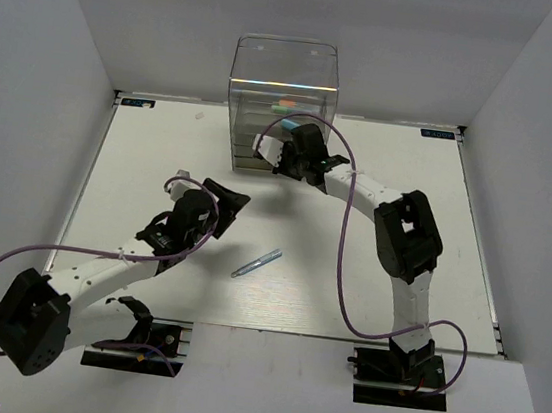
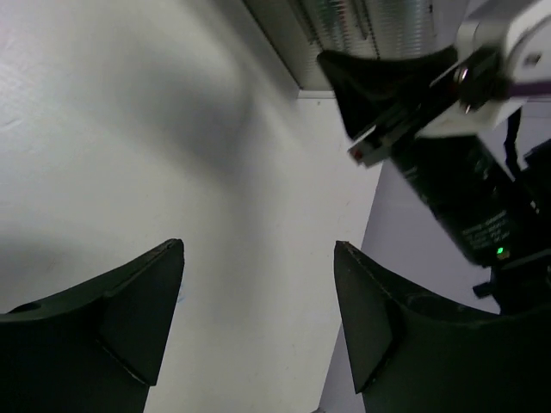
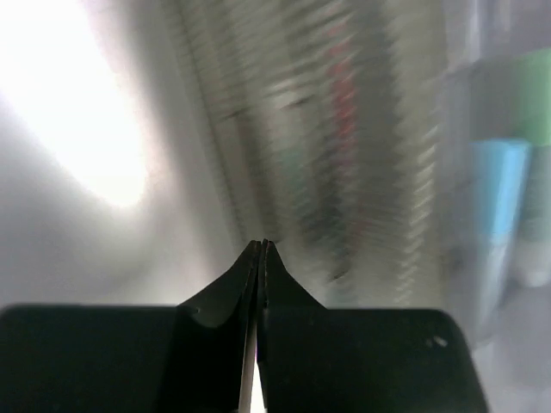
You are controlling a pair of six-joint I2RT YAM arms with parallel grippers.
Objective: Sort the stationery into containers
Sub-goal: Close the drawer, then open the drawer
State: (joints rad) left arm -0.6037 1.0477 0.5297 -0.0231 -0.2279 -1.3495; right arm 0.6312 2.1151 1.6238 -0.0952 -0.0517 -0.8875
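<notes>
**Pen on the table, markers in the drawer unit, my two grippers**

In the top view, a silvery-blue pen (image 1: 256, 263) lies alone just below the middle of the frame. It rests flat on the white table (image 1: 162, 152) and runs diagonally, with its upper end to the right. It touches neither of my arms.

The clear drawer unit (image 1: 282, 97) stands upright at upper centre, well apart from the pen. Coloured shapes show through its walls. In the right wrist view these appear as a blue marker (image 3: 499, 215) and a green marker (image 3: 535, 95) at the right edge. Both are too blurred for me to tell which tray holds them.

My right gripper (image 3: 261, 251) is at the lower front of the unit. Its fingers are pressed together tip to tip, and I see nothing held between them.

My left gripper (image 2: 258, 249) hangs left of centre in the top view, up and to the left of the pen. Its fingers are spread wide and hold nothing, with only bare table between them.
</notes>
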